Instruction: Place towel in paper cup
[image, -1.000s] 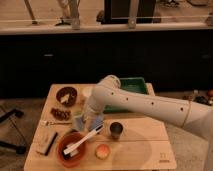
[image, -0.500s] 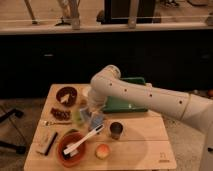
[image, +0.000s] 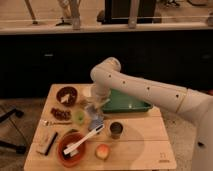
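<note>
My gripper (image: 94, 106) hangs at the end of the white arm (image: 145, 90), over the middle of the wooden table (image: 140, 150). Directly under it is a pale blue-grey crumpled thing, apparently the towel (image: 95, 119); I cannot tell whether the gripper touches it. A dark, cup-shaped container (image: 116, 130) stands just right of it. A small green cup (image: 78, 116) stands just left of it. I cannot tell which of these is the paper cup.
A green tray (image: 127, 104) lies at the back behind the arm. A brown bowl (image: 66, 95) sits at the back left. An orange bowl (image: 74, 146) holds a white utensil (image: 87, 137). An orange fruit (image: 102, 150), dark snacks (image: 60, 113) and a bar (image: 47, 142) lie nearby.
The arm's elbow has risen. The gripper has shifted slightly up and back over the blue-grey thing, which stays in place.
</note>
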